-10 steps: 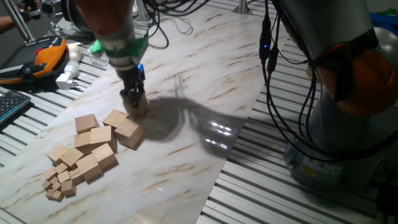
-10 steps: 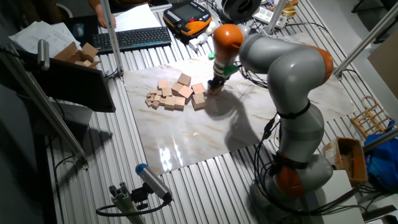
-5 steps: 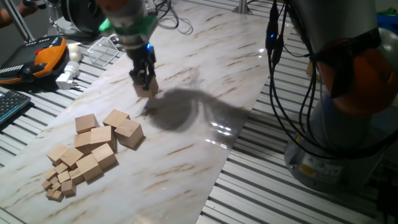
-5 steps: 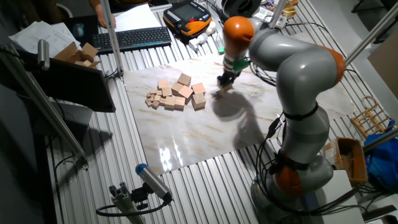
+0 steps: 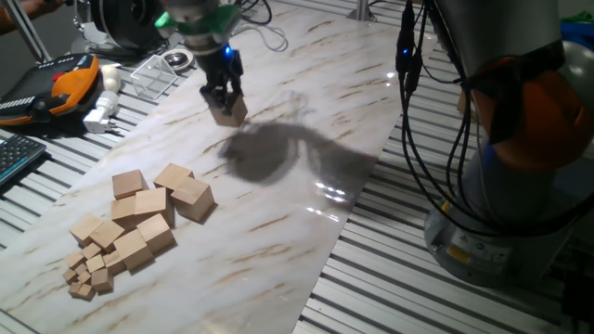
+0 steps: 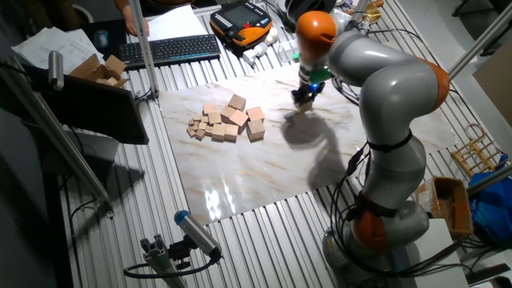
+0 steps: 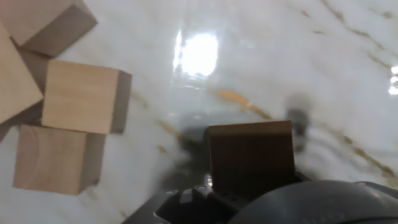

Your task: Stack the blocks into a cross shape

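- The white marble-patterned tabletop slab point(image 5: 306, 102) lies on a ribbed metal bench, with a dark shadow of the arm across its middle.
- The grey KUKA arm with orange joints point(image 6: 384, 88) reaches from its base at the right over the slab's far part (in the other fixed view it bends well above the table).
- The black two-finger gripper point(image 5: 224, 93) hangs below a green-banded wrist, its jaws closed on a plain light tan wooden cube point(image 5: 231, 112), narrowed just to that block's width.
- The held block sits between the fingertips, clear of the slab in one fixed view, with its shadow lying to the right of it; the hand view shows it as a dark brown face point(image 7: 250, 158) straight ahead of the fingers, above the pale marble.
- The cluster of loose tan wooden blocks point(image 5: 153, 209) rests on the slab's near-left part, well apart from the gripper; several of the larger cubes touch one another, and one point(image 5: 193, 199) stands at the cluster's right edge.
- The hand view catches four of these larger cubes at its left edge point(image 7: 84, 97), packed side by side.
- The much tinier wooden cubes point(image 5: 85, 275) lie heaped at the cluster's lower left corner.
- An orange-and-black handheld pendant point(image 5: 58, 82) sits off the slab at the far left.
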Available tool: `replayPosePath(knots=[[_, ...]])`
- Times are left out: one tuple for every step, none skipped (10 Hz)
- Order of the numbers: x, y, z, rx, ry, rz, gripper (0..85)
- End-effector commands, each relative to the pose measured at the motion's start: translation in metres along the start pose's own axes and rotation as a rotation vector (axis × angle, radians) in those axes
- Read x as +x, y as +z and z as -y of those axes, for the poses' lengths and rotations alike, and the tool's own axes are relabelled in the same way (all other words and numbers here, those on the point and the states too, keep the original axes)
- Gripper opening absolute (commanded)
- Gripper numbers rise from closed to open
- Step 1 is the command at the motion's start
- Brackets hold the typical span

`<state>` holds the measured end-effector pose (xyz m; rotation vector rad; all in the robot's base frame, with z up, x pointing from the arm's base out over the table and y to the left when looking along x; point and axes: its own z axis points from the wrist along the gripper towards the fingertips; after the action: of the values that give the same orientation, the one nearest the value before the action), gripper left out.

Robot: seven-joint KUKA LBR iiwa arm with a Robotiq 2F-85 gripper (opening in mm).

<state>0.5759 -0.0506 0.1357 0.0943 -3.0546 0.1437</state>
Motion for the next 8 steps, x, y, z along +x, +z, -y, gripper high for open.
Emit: replayPosePath(knots=[[0.003, 0.005, 0.033, -0.004, 0.008, 0.002, 0.0], [0.005, 0.009, 0.038, 0.004, 0.013, 0.009, 0.0], [0.009, 0.011, 0.043, 0.024, 0.021, 0.011, 0.0], [0.013, 0.012, 0.047, 0.028, 0.021, 0.011, 0.0], [0.017, 0.014, 0.05, 0.028, 0.029, 0.008, 0.0], [0.019, 0.015, 0.05, 0.028, 0.038, 0.0, 0.0], [0.02, 0.016, 0.052, 0.027, 0.051, -0.021, 0.0], [0.023, 0.018, 0.054, 0.027, 0.052, -0.022, 0.0]])
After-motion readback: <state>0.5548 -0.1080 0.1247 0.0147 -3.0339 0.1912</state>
